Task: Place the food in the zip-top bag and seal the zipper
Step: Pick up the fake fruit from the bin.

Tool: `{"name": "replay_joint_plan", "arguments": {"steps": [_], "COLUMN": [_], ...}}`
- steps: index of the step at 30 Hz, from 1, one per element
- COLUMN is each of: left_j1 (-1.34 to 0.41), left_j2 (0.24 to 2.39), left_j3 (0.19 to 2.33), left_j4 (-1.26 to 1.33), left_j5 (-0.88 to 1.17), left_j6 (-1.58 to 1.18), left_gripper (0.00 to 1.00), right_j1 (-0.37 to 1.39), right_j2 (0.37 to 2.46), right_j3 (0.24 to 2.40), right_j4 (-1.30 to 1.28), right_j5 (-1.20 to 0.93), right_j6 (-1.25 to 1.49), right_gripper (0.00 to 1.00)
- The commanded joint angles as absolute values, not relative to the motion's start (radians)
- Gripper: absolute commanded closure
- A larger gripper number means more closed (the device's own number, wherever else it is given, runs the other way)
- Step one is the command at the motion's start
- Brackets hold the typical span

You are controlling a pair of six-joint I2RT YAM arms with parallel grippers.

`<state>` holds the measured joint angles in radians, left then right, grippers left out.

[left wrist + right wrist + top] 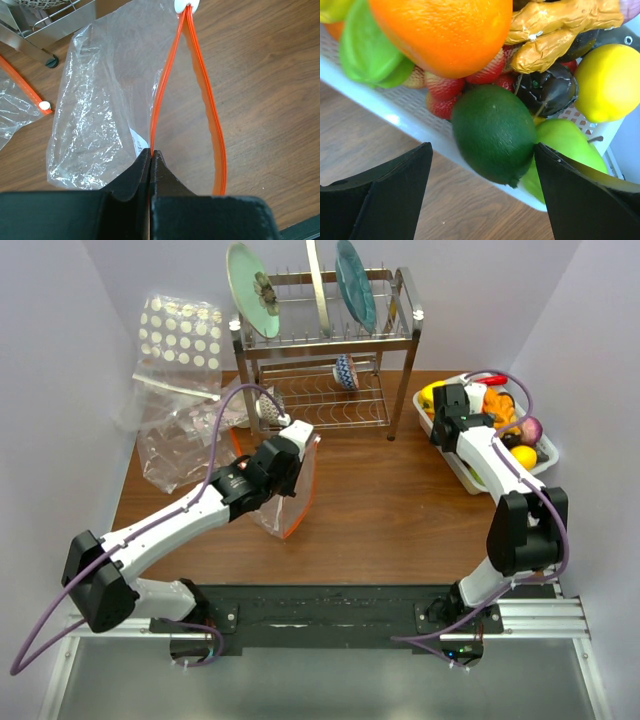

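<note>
Fruit (440, 30) lies heaped in a white basket (395, 117) at the right of the counter (270, 75). The right pincer (482, 147) hangs open there, a dark green lime (492, 132) between its jaws. The left pincer (151, 155) is clamped shut on the orange zipper (210, 110), holding the clear bag (100, 115) open mid-counter.

No text, brand, number or sign can be read in any view. The clear bag (90, 125) has a small white label (135, 142), but it sits behind crinkled plastic and its print is too small to read.
</note>
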<state>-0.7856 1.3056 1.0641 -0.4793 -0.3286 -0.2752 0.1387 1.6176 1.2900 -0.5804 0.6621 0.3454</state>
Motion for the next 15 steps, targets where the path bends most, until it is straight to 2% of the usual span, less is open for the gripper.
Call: {"name": "replay_joint_plan", "arguments": {"steps": [1,5,10,15], "left_j1": [-0.781,-0.781,-0.782,-0.781], "left_j2": [1.321,1.336,1.344,1.345], "left_j3": [1.063,1.068,1.071,1.071], "left_j4": [-0.437,-0.439,-0.437,-0.437], "left_j5": [-0.319,-0.311,-0.308,-0.307], "left_j6": [-0.259,-0.258,-0.255,-0.253], "left_gripper": [1.00,1.00,1.00,1.00], "right_j1": [0.107,0.095,0.095,0.095], "right_j2": [1.638,1.661,1.646,1.579], "right_j3": [1.319,1.316,1.324,1.331], "right_j4": [-0.535,-0.523,-0.531,-0.548], "right_j5": [0.655,0.663,0.683,0.695], "right_j6": [0.351,0.353,0.345,0.334], "right_gripper": [0.16,0.19,0.39,0.43]}}
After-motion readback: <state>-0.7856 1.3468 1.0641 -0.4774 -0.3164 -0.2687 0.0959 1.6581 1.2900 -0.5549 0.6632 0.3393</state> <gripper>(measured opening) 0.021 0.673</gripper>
